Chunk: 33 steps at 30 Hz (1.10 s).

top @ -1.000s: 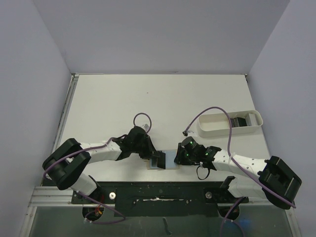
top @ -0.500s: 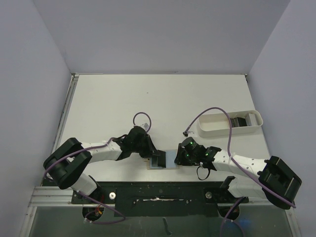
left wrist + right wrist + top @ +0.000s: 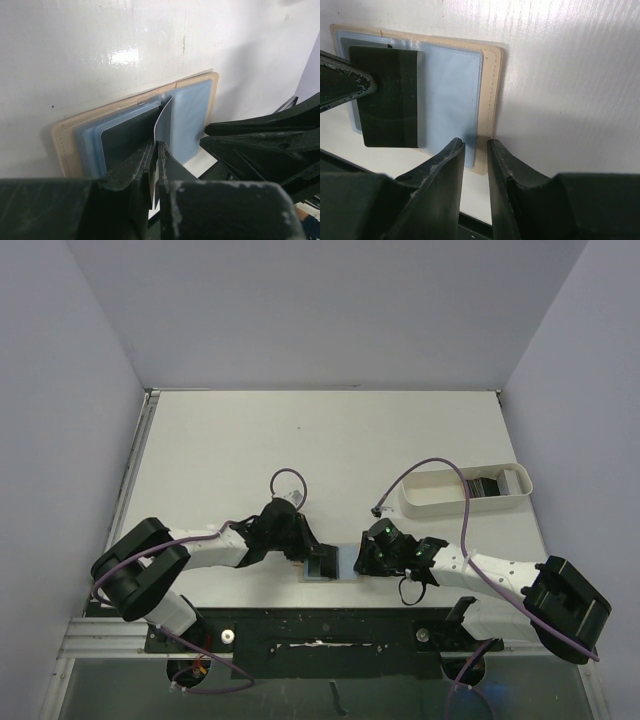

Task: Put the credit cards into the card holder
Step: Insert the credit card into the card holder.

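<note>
Low over the near edge of the table (image 3: 330,440), left of centre: left gripper (image 3: 157,151), jaws pressed together on one edge of a credit card (image 3: 389,95). Card thin, dark grey-black, glossy, a plain rectangle, poised over the left half of the card holder. Nearly edge-on from the left wrist, a pale sliver between the fingers; broad dark face on show from the right wrist. Long axis of the card across the holder, in line with the fold. Cannot tell whether its lower edge sits inside a pocket.

Just beneath and to the right: card holder (image 3: 452,90), lying open and flat, lining up, close to the near table edge and midway between the two arms. Long axis left to right, along that table edge. Tan stitched border, light blue lining, dark panel on the left half beside the card.

Next right: right gripper (image 3: 476,150), fingers a narrow gap apart, tips down at the corner of the holder's right half, astride its tan edge; no telling whether pressing on it.

Far right, well apart from all this: white tray (image 3: 425,502), long axis also left to right, with more dark cards (image 3: 488,485) at its right end
</note>
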Available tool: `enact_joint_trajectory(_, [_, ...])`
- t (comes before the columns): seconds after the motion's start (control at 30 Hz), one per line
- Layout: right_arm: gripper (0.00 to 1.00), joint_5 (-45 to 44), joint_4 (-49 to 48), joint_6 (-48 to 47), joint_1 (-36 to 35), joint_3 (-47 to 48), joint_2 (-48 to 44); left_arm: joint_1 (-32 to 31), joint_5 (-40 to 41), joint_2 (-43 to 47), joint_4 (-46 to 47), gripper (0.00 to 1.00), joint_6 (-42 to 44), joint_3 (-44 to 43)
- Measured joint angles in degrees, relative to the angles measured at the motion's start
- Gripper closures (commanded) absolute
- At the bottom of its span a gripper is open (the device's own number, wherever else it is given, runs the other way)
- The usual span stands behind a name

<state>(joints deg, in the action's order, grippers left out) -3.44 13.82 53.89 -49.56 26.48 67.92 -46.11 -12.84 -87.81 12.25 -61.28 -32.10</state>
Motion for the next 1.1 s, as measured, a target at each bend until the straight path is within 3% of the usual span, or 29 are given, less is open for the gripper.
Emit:
enact_joint_trajectory(0.2, [0.74,0.0,0.1,0.4,0.0,-0.2,-0.6,-0.5,1.5,0.4,-0.6,0.73,0.0,-0.2])
enact_joint_trajectory(0.47, [0.74,0.0,0.4,0.4,0.0,-0.2,-1.7,-0.7,4.0,2.2,-5.6,0.64,0.5,-1.8])
enact_joint_trajectory(0.9, [0.74,0.0,0.5,0.4,0.0,-0.2,-1.7,-0.7,6.1,5.4,-12.7,0.60,1.5,-2.7])
enact_joint_trajectory(1.1, [0.69,-0.2,2.9,0.6,0.0,0.5,-2.1,-0.8,5.4,5.5,-13.1,0.59,1.0,-2.7])
